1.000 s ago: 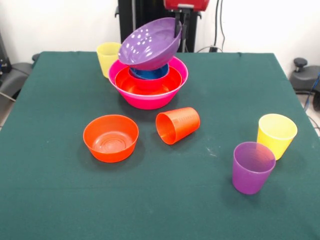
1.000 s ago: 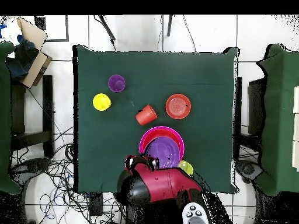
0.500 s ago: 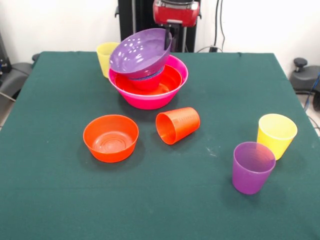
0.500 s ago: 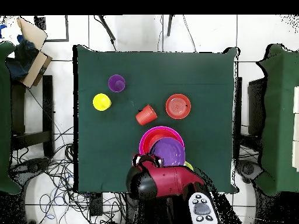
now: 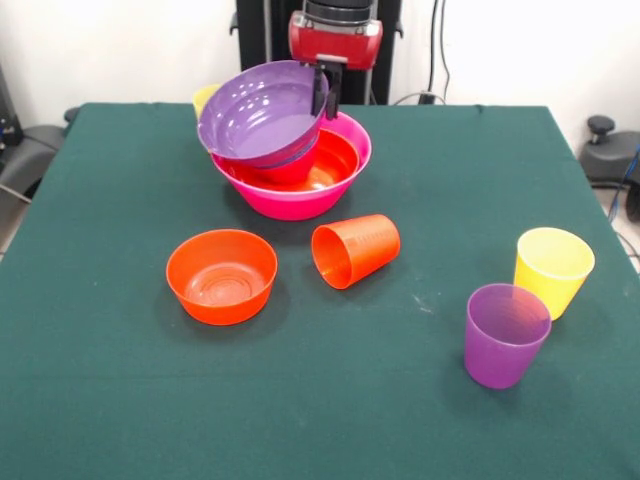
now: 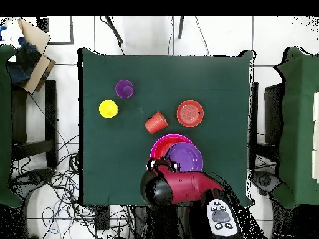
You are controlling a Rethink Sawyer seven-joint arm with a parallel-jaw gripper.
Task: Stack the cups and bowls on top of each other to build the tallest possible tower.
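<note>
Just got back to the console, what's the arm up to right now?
The end effector grips the rim of the wide purple bowl, which sits tilted on the stack inside the big pink bowl at the far side of the table. Still loose: a small orange bowl, an orange cup on its side, and upright purple and yellow cups.
</note>
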